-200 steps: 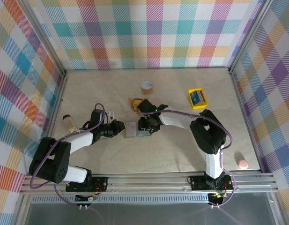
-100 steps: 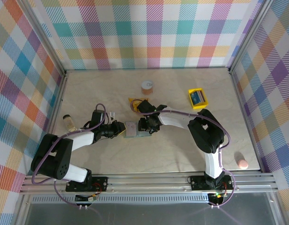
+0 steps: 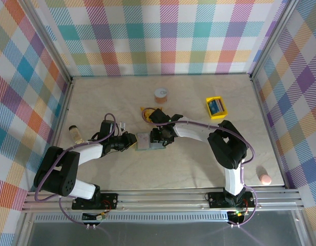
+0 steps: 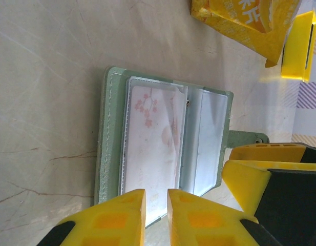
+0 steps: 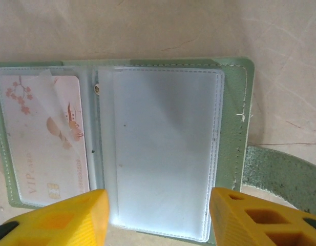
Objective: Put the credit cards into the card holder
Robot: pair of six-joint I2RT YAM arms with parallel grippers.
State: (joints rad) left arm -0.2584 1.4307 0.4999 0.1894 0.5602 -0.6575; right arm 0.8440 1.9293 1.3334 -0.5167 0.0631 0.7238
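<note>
The soft sage card holder (image 5: 234, 128) is lying open at the centre of the table (image 3: 209, 169). Its clear sleeve is showing a blossom-printed credit card (image 5: 45, 148) reading "VIP CARD". The right gripper (image 5: 159, 201) is gaping empty. The left gripper (image 4: 156, 197) is nearly clenched; I cannot tell whether it is grasping anything.

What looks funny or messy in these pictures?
In the open card holder, a clear flap lies crooked across the white flowery card instead of flat, as if the sleeve is folded over. A crumpled yellow snack packet also sits just beyond it.
</note>
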